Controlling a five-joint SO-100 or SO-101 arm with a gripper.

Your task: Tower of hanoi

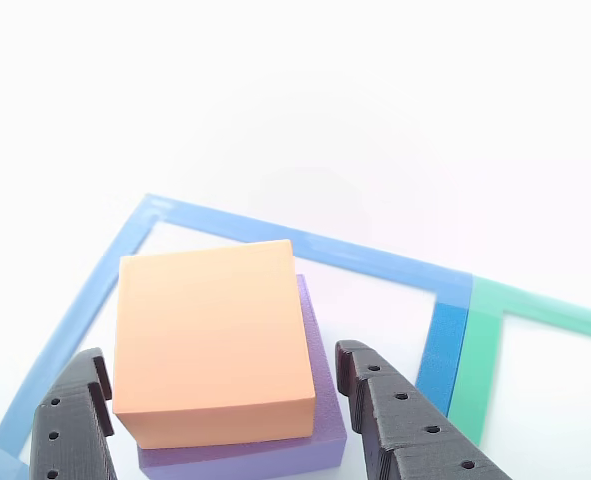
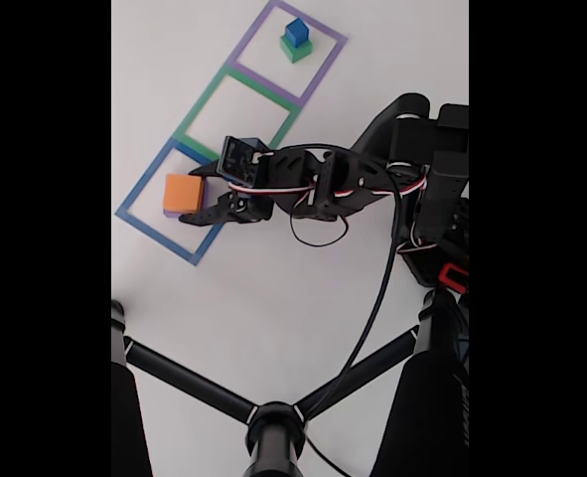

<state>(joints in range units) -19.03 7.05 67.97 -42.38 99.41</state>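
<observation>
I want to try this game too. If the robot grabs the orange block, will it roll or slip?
Probably not: the orange block has flat sides, so rolling is unlikely. Its matte surface should grip fairly well. It rests flat on the purple block, so it looks steady.

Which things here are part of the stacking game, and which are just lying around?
Part of the game:
orange block on top of the purple block
blue block on top of the green block
gripper, open around the orange block
taped square outlines

Just there:
black tripod legs
cable
</observation>
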